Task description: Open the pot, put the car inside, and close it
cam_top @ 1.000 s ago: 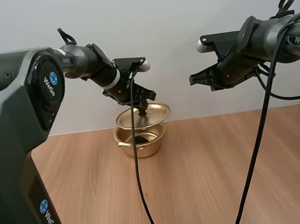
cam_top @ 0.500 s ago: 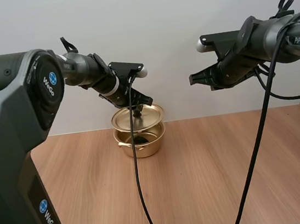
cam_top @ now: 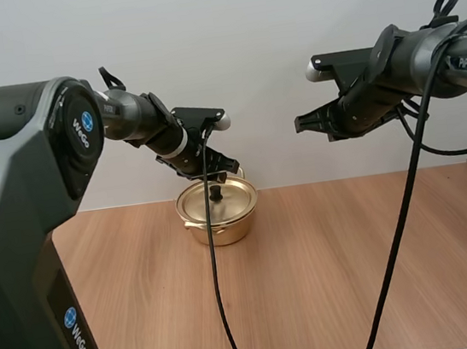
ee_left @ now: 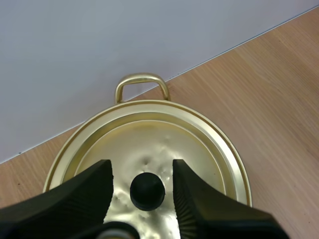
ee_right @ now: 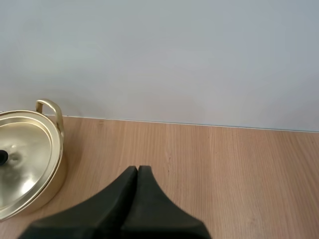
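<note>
While the round golden metal lid (ee_left: 169,134) sits flat on the small golden two-handled pot (cam_top: 223,227), the left gripper (ee_left: 142,172) hangs released just above, its fingers (ee_left: 94,184) flanking the black round knob (ee_left: 147,190) with gaps either side. Pot stands on the wooden table (cam_top: 330,256), near the wall. The right gripper (ee_right: 138,172) is clenched on nothing, raised well apart to the pot's right.

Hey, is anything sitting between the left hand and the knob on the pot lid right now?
Nothing visible. The left hand is open, its fingers on either side of the black knob with a gap on each side. The lid sits on the pot.
</note>
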Controlling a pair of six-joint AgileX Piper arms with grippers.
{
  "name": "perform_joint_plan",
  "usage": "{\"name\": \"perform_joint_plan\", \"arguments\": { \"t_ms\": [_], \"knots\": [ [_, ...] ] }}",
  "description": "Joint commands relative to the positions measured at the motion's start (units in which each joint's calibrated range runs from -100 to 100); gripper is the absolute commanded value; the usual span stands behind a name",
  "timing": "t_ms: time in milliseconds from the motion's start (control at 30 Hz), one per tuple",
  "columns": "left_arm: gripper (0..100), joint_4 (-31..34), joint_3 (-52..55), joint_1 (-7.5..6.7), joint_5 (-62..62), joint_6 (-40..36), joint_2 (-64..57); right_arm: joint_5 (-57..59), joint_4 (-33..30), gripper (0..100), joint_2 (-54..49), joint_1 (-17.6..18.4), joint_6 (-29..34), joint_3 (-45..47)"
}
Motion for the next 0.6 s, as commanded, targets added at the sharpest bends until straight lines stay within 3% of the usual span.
{"name": "perform_joint_plan", "arguments": {
  "t_ms": [0,67,167,267,400,567],
  "knots": [
    [64,-0.02,0.01,-0.03,0.47,0.0,-0.79,0.08,0.06,0,0.04,0.02,-0.06,-0.03],
    [51,-0.02,-0.13,0.35,-1.21,-2.36,-2.96,0.08,1.36,0,0.04,0.02,-0.06,-0.03],
    [0,-0.02,-0.13,1.47,-2.11,-2.34,-7.9,0.08,4.43,0,-0.06,0.02,0.14,-0.03],
    [0,-0.02,-0.13,2.98,1.48,-3.54,-14.05,0.98,9.82,0,-0.06,0.02,1.08,-0.03],
    [0,-1.17,-0.13,4.6,6.75,-5.28,-22.28,4.1,10.2,0,-1.07,0.11,1.08,-0.15],
    [0,-2.56,0.01,4.75,17.23,-7.56,-30.56,0.82,10.09,0,-5.57,0.18,0.09,2.13]
  ]
}}
